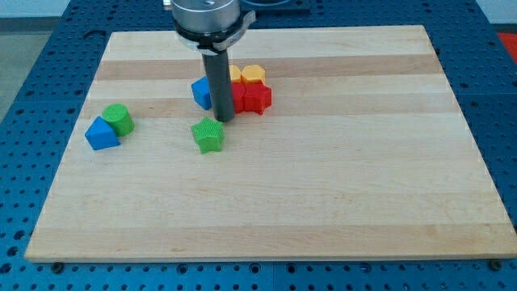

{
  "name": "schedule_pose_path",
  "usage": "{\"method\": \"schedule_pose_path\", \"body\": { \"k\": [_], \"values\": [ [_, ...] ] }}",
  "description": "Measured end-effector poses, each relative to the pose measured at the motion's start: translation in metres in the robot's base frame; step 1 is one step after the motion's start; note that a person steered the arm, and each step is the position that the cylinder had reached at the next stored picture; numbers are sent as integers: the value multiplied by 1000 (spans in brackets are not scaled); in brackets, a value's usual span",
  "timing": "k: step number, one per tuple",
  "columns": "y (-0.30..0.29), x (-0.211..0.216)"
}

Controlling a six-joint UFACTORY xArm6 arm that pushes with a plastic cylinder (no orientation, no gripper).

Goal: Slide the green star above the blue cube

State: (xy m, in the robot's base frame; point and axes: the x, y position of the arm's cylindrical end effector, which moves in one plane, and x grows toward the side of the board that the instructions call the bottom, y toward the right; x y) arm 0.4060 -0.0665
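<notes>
Presently, the green star (208, 135) lay flat on the wooden board (339, 194), left of the board's centre, with open wood on all sides of it. My tip (224, 120) stood just above and to the view's right of the star, very close to its upper right point; whether the two touched could not be determined. I carried no gripper and no fingers, only the straight dark rod, so nothing was gripped or held. The blue cube (201, 92) sat above the star toward the view's top, immediately left of the rod, which hid the cube's right edge. On the rod's right side lay a tight cluster: a red star-shaped block (257, 97) and, above it, a yellow block (253, 74) of hexagonal outline. A further red piece and a further yellow piece showed as slivers directly beside the rod, but their shapes could not be made out. The cube and this cluster formed one group, and the rod stood in front of its middle. Well apart from that group, near the board's left edge, a green cylinder (118, 118) stood touching a second blue block (101, 134) of wedge-like form, which lay just below and to the left of it. The board rested on a blue perforated table (32, 65).
</notes>
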Motion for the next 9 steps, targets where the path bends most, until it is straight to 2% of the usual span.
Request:
{"method": "schedule_pose_path", "body": {
  "k": [3,5,7,9],
  "values": [
    [7,3],
    [34,45],
    [-40,61],
    [-67,36]
  ]
}}
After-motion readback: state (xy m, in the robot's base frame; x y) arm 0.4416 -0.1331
